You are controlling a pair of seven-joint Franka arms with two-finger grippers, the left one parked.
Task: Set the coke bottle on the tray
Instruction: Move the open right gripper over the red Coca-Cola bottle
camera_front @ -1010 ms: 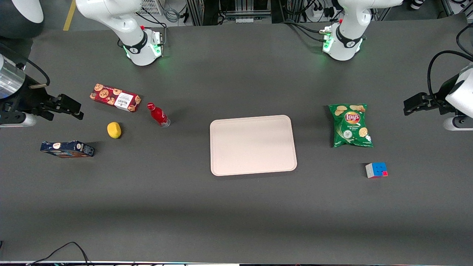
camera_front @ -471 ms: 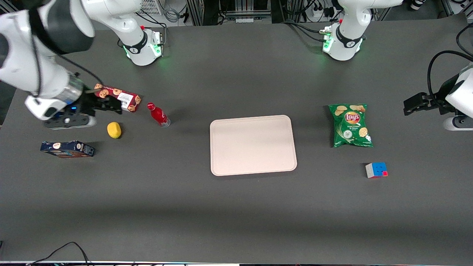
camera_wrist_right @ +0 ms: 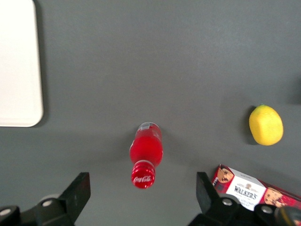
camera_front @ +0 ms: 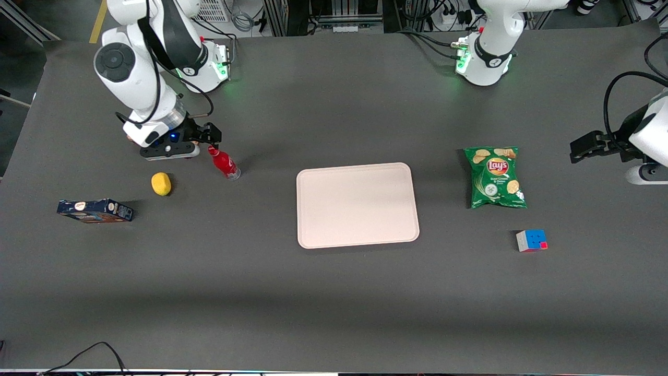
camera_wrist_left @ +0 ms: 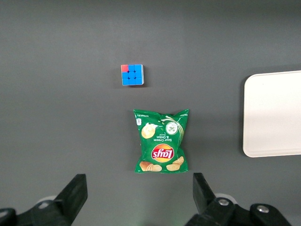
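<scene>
Red and upright, the coke bottle (camera_front: 224, 163) is seen standing on the table, well apart from the tray (camera_front: 357, 204), which lies bare toward the middle of the table. Nothing of the placing can be judged done: the bottle has not yet been grasped, and the lift, the carry and the setting down are all left. The gripper (camera_front: 207, 137) is held above the bottle's cap, and in the right wrist view its fingers (camera_wrist_right: 80, 190) are seen spread wide with the bottle (camera_wrist_right: 145, 153) between them and nothing held. Dark grey matting is seen over the whole table (camera_front: 334, 303); a lemon (camera_front: 161, 184), a cookie box (camera_wrist_right: 247, 189) and a blue box (camera_front: 95, 210) lie near the bottle, while a chip bag (camera_front: 495, 177) and a puzzle cube (camera_front: 532, 240) lie toward the parked arm's end. Cables and metal racks are visible at the table's edge.
</scene>
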